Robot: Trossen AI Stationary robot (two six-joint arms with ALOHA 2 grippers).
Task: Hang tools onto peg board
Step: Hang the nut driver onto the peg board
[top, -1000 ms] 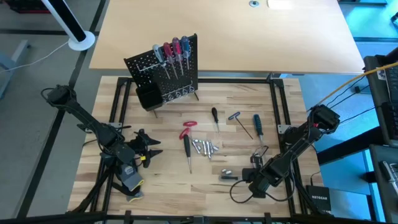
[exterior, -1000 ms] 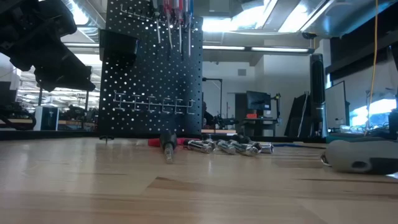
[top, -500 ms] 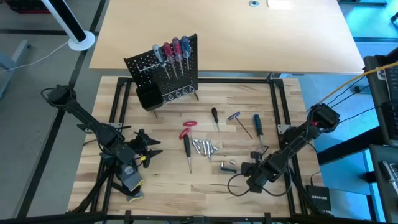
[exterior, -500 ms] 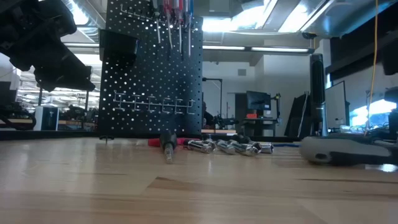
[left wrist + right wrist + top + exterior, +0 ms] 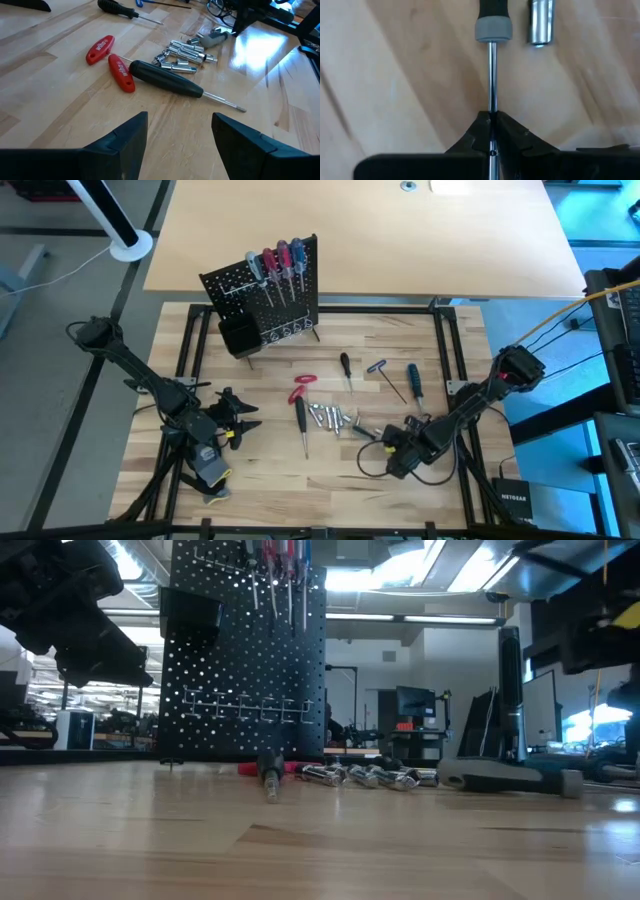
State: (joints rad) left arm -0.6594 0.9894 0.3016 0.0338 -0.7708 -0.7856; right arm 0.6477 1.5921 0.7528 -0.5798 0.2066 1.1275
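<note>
Right end effector (image 5: 385, 446) low over the worktop (image 5: 330, 480), near its front right, just beside the cluster of silver bits (image 5: 330, 417). In the right wrist view its fingers (image 5: 512, 140) are clenched on the thin metal shaft of a grey-handled screwdriver (image 5: 492, 30), handle pointing away from the wrist. 1 silver bit (image 5: 540, 22) lies beside that handle, apart from it. The low view shows the tool close to level, at or just above the wood; cannot tell if it touches.

Left end effector (image 5: 245, 423) hovers at the front left, fingers partly open, grasping nothing. Its wrist view looks across at the red-handled hex keys and a black-handled screwdriver (image 5: 167, 80), which lies touching 1 red grip.

Peg board (image 5: 262, 295) stands upright at the back left of the worktop, black bin (image 5: 236, 336) at its lower corner. 4 screwdrivers hang along its top edge, red and blue handles among them.

Loose on the wood: small black screwdriver (image 5: 346, 369), blue T-handle key (image 5: 384, 378), blue-handled screwdriver (image 5: 412, 382).
</note>
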